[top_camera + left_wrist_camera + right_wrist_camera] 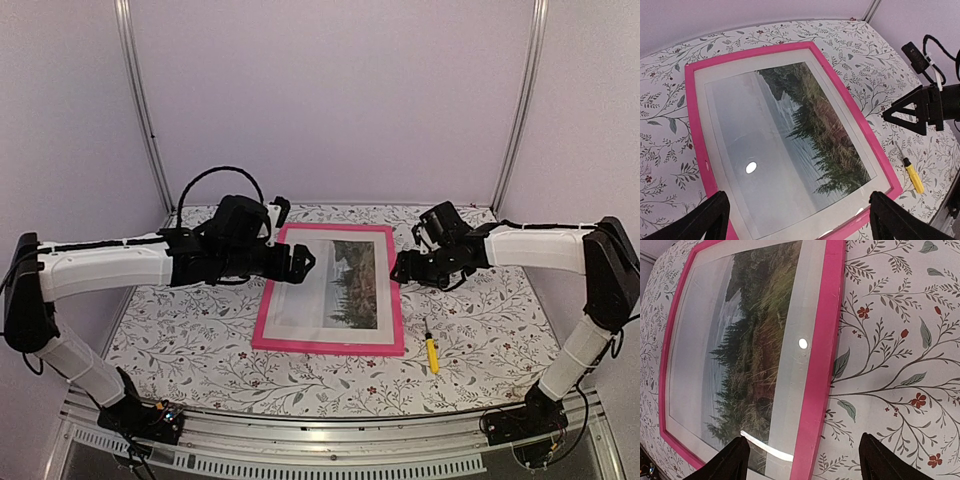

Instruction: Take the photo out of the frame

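lying — 1 frame (328,348), 1 photo (350,285), 1 screwdriver (432,353)

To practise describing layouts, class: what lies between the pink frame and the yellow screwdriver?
Nothing but bare floral tablecloth separates the frame from the screwdriver; the top view shows it, and the left wrist view too.

Yellow screwdriver (430,346) near frame (330,346), right side
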Motion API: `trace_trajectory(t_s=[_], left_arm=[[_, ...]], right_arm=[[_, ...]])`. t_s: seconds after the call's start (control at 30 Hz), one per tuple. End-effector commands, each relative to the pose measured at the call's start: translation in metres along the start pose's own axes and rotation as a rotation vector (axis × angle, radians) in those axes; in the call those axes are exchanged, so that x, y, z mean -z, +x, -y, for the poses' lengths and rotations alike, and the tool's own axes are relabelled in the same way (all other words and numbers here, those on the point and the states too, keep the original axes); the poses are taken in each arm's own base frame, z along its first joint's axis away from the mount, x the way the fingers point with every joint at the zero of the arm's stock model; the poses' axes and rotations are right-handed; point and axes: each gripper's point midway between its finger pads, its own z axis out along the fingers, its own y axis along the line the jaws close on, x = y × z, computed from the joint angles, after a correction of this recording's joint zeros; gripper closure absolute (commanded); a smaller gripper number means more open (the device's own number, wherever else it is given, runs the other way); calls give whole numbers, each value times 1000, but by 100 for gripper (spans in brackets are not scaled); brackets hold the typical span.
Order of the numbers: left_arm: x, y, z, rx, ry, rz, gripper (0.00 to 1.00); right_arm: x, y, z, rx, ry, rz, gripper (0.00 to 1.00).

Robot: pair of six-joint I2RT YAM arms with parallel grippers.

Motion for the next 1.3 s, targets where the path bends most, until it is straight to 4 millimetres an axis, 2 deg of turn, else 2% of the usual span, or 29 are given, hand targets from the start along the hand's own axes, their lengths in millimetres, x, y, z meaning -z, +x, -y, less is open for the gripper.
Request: trace_trajectory(t_s=[0.0,0.07,0.27,0.43,0.9,1.03,1.1,1.27], left_arm=[[-4,11,1,-63,-73,-37,1],[-6,16,7,-83,-70,-44,1],[-3,21,26,-64,26,-20,1],[-7,29,29,-65,32,-35,1],[-25,78,72,-352,-46,-83,1],[-31,98,89,-465,-57,-109,1],[-33,110,97,-530,-69,-125,1],[-40,142,113,-676,-93,-174,1]], right_arm=[[-18,1,-6,-5,-8,-25,27],[-26,6,-5,-9,-1,-45,35],[-47,23,-4,-8,34,-108,39],[-57,32,3,-17,79,-134,47],[-72,48,6,-35,120,-175,62],[-70,48,6,-43,127,-185,71],[-68,41,9,-42,162,-165,77],[-59,24,4,-40,191,-147,89]])
